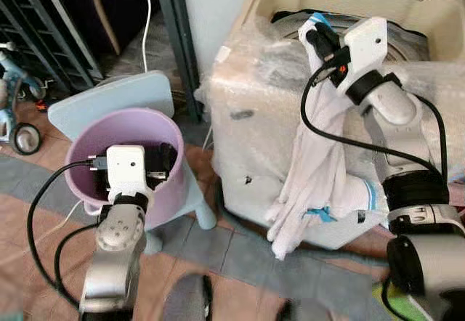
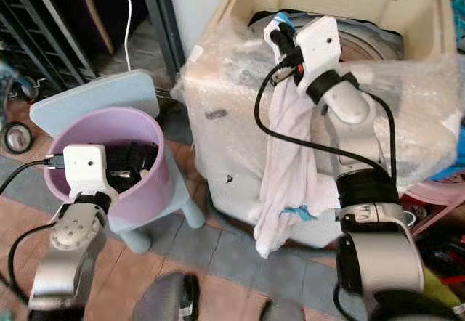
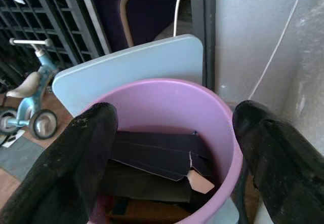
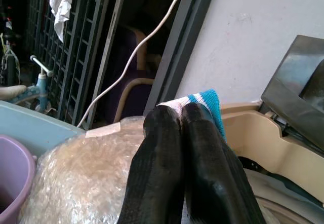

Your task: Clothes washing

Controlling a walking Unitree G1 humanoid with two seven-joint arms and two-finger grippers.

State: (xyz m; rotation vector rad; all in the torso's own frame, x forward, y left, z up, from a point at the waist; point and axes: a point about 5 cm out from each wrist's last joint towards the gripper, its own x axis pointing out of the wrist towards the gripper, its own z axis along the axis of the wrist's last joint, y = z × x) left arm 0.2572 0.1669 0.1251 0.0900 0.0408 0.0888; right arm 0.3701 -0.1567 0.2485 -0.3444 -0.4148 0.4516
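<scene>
Left of the cream top-loading washing machine wrapped in clear plastic film (image 1: 290, 110), the left gripper (image 3: 172, 148) hangs spread wide over the lilac plastic bucket (image 1: 156, 128), dark folded cardboard (image 3: 157, 155) lying inside. At the washing machine's near rim, the right gripper (image 4: 183, 133) is clamped on the blue-banded edge of a white garment (image 1: 316, 168), most of it draped down the front wall. That hanging weight could likely pull it free or drag it across the film. The open tub beyond the rim leaves room; the raised dark lid (image 4: 298, 92) bounds the far side
</scene>
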